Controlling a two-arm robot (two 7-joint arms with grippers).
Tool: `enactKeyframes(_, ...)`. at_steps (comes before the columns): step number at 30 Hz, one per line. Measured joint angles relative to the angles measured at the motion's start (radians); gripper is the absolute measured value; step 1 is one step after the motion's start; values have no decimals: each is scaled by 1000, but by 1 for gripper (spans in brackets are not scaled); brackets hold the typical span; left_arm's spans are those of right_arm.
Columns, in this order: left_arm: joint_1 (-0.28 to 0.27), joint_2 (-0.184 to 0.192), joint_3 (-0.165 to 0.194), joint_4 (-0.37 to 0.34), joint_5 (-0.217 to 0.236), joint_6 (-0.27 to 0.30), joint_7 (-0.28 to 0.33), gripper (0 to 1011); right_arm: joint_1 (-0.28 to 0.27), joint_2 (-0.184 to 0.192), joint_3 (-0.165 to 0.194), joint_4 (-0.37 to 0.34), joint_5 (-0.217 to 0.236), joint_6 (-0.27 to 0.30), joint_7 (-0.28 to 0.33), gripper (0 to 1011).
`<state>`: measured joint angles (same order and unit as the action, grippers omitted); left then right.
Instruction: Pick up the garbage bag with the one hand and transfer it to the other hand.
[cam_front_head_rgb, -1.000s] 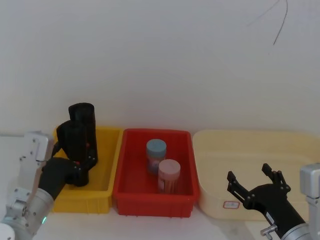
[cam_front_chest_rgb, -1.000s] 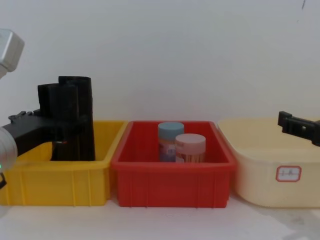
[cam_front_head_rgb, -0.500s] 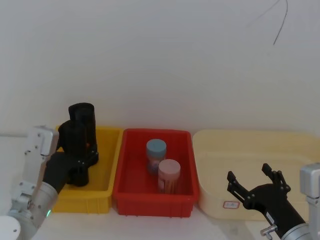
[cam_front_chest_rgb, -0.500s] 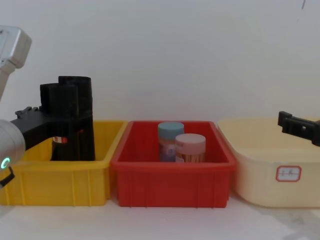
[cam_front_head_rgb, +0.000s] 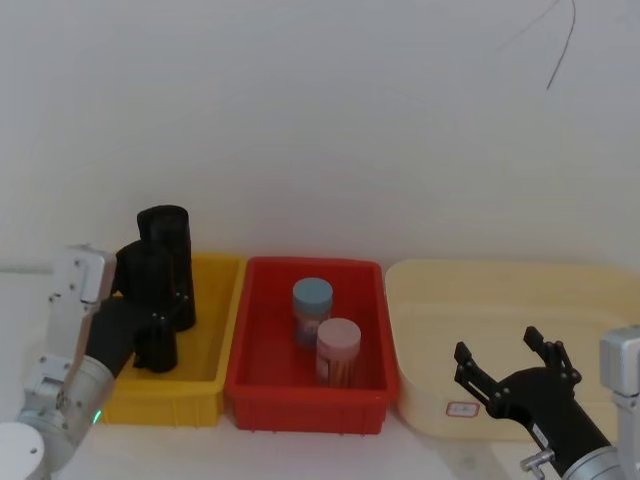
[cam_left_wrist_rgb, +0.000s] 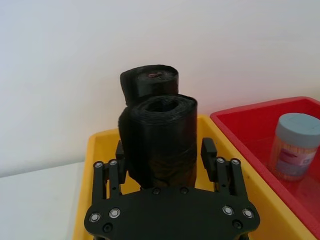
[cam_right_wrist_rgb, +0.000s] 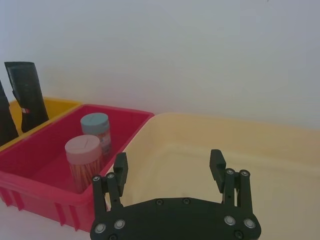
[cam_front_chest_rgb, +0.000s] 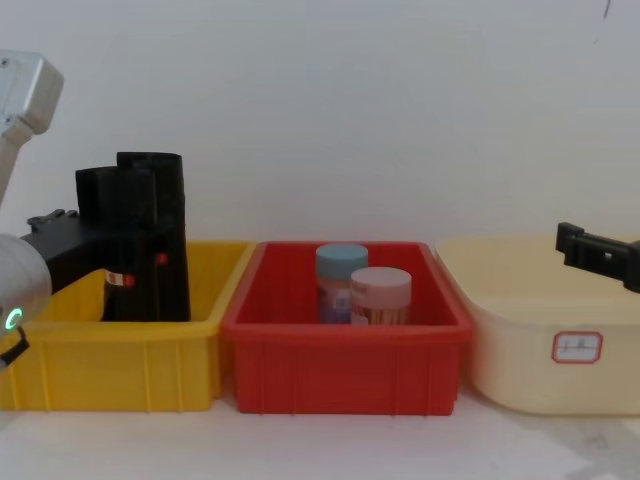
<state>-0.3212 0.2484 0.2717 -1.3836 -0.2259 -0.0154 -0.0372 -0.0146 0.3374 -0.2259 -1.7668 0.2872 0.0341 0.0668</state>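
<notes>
Two rolls (cam_front_head_rgb: 165, 225) stand in the yellow bin (cam_front_head_rgb: 225, 330). The left pincer (cam_left_wrist_rgb: 162, 150) has settled round the nearer garbage bag (cam_front_head_rgb: 145, 280); clamped or not, cannot tell. No lift yet. The right pincer (cam_front_head_rgb: 498, 347) waits, spread, over the cream tub (cam_front_head_rgb: 500, 275).

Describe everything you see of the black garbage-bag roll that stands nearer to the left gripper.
The garbage bag is a black roll of thin, slightly glossy plastic film, wound tightly around a hollow core open at the top. It stands upright in the yellow bin, close against a second roll behind it. A small red-and-white label sits low on its side. The left gripper reaches around its middle.
</notes>
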Motion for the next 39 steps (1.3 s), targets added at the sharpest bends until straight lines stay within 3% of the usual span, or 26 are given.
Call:
enactKeyframes(11, -10, -15, -13, 23, 12, -4, 11, 569, 0, 0, 0, 0, 0, 0, 0, 1000)
enactKeyframes(26, -10, -20, -24, -10, 21, 1, 3, 516, 0, 0, 0, 0, 0, 0, 0, 1000)
enactKeyframes(39, -21, -8, -2, -104, 17, 16, -84, 516, 0, 0, 0, 0, 0, 0, 0, 1000)
